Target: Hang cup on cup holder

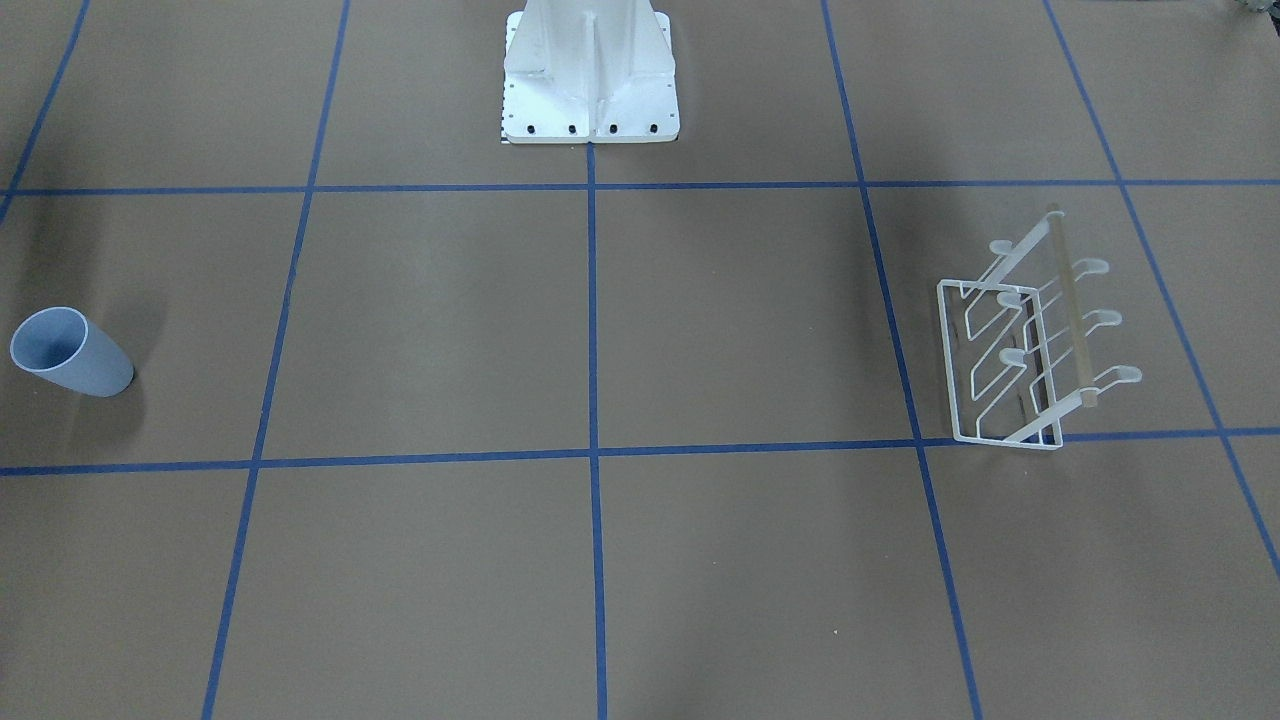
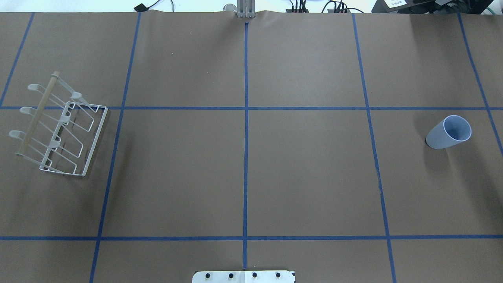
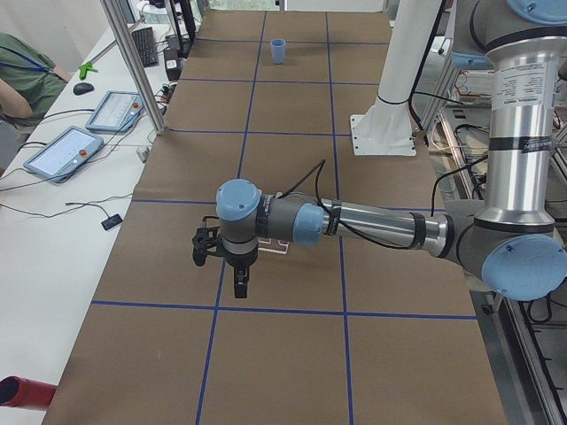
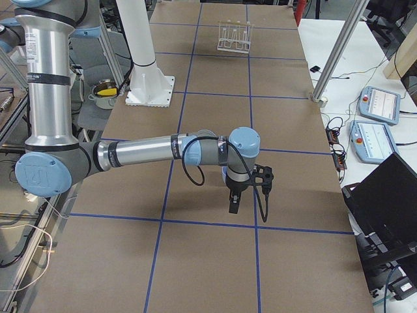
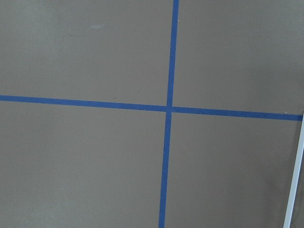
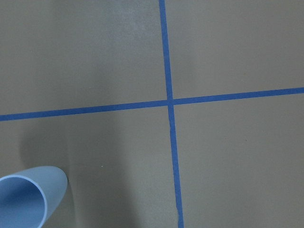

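- The cup (image 2: 448, 132) stands upright, mouth up, on the brown desk (image 2: 306, 177) at the robot's right end, inside a square of the blue tape grid (image 2: 246, 157).
- The holder (image 2: 95, 140) sits at the opposite, left end, well apart from the cup. Its wire frame rests on the desk and its wooden rod (image 2: 38, 113) runs along the outer side, with the flat-tipped prongs reaching past it.
- No cup hangs on the prongs.
- The left tool (image 3: 240, 288) hangs over the desk near a tape crossing, pointing down. I see it only from the side, so I cannot tell whether it is spread or pressed together.
- The right tool (image 4: 234, 205) hangs the same way over its end of the desk, clear of the cup. Again I cannot tell its state.
- My left wrist camera catches a tape crossing and a white wire edge of the holder at its right border.
- My right wrist camera shows the cup's rim in its lower left corner.
- The white base (image 1: 590, 80) stands at the desk's middle edge.
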Robot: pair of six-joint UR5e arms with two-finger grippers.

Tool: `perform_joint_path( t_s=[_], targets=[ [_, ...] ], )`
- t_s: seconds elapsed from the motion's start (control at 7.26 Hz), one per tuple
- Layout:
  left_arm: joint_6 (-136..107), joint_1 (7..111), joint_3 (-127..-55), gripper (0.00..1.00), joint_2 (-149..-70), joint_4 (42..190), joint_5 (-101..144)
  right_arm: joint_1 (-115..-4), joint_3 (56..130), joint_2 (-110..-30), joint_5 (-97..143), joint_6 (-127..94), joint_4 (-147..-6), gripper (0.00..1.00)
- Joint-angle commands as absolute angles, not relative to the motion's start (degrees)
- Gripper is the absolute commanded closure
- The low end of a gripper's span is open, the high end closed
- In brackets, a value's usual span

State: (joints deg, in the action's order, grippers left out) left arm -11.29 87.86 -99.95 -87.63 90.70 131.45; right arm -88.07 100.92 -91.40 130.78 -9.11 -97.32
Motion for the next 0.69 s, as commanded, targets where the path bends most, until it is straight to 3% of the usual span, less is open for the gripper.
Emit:
perform_joint_path(
  t_s=[0.0,0.55],
  targets=[
    [-11.2,87.9,-99.9,0.02,-87.2,90.7,131.4,-88.1,100.8,-91.7,129.8,-9.1,-97.3,0.0],
    [-11.3,88.1,-100.5,0.02,-87.2,90.6,132.1,-88.1,101.7,-91.6,127.3,-9.0,-96.6,0.0]
  ],
)
